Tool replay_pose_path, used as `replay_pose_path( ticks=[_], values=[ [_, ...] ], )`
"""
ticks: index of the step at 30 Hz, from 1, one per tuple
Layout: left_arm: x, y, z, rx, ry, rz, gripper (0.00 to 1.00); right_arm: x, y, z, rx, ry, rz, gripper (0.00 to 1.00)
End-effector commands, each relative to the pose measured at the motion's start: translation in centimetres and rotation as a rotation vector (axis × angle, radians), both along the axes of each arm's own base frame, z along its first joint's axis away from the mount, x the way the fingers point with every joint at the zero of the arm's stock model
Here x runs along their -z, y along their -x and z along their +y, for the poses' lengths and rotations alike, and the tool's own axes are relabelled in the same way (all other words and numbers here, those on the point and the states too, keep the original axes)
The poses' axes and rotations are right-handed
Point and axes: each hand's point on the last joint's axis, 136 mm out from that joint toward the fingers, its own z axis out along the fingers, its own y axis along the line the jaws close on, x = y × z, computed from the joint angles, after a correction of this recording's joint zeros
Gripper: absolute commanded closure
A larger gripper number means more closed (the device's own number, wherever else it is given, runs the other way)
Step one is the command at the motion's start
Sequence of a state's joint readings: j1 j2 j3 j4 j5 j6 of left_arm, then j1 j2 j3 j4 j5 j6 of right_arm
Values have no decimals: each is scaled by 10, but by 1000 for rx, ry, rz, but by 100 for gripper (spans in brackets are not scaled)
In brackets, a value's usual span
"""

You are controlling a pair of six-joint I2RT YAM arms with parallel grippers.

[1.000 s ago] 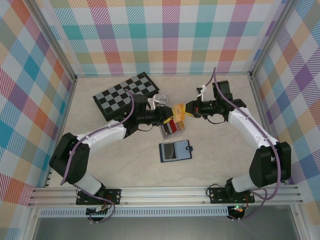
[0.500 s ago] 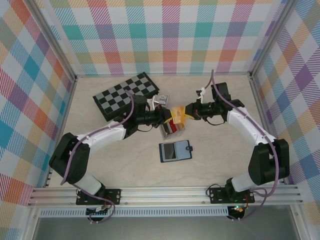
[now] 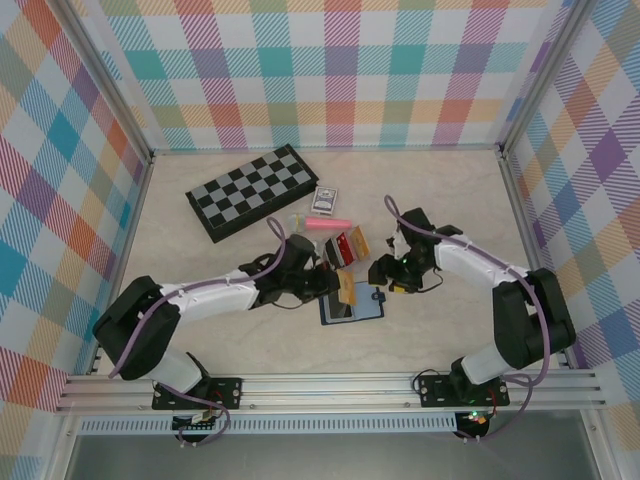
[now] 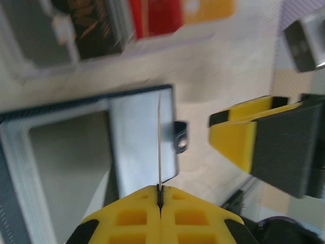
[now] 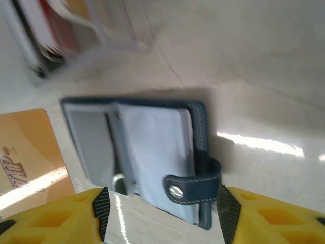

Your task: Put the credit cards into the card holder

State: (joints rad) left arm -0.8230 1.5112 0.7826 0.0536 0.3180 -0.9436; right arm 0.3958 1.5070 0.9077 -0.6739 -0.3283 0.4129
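The navy card holder (image 3: 360, 306) lies open on the table, snap tab to the right. My left gripper (image 3: 338, 288) is shut on a tan-orange credit card (image 3: 347, 292) and holds it just over the holder's left half. In the left wrist view the card (image 4: 159, 147) stands edge-on out of the closed jaws of the left gripper (image 4: 160, 195), above the holder (image 4: 137, 137). My right gripper (image 3: 386, 272) is open beside the tab, nothing in it. In the right wrist view the right gripper (image 5: 162, 213) straddles the holder (image 5: 152, 142). The held card (image 5: 25, 152) is at left.
A clear box (image 3: 348, 247) with red, black and orange cards stands just behind the holder. A pink object (image 3: 328, 224), a blue pack of playing cards (image 3: 325, 199) and a folded chessboard (image 3: 250, 190) lie farther back. Checked walls close the table.
The card passed from the right gripper to the left: the left shut on it and the right opened. Both arms came forward and down from above the clear box to the holder.
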Motion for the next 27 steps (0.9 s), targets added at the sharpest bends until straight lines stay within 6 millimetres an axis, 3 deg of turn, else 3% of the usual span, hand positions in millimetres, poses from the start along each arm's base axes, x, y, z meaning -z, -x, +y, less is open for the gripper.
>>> replay_pose_path(
  ticks=[1, 7, 12, 17, 23, 27],
  values=[
    [24, 5, 4, -33, -87, -11, 100, 13, 2, -3, -33, 57, -13, 38],
    [41, 13, -4, -22, -108, -7, 100, 27, 3, 4, -50, 50, 16, 40],
    [52, 14, -5, -21, -122, 5, 100, 36, 5, 7, -53, 42, 38, 49],
    [52, 14, -11, -15, -91, 4, 100, 49, 9, 2, -48, 68, 69, 56],
    [42, 14, -13, -10, -58, -19, 100, 53, 10, -3, -42, 96, 68, 57],
    [48, 13, -13, -8, -78, -10, 100, 53, 8, -1, -39, 92, 67, 57]
  ],
)
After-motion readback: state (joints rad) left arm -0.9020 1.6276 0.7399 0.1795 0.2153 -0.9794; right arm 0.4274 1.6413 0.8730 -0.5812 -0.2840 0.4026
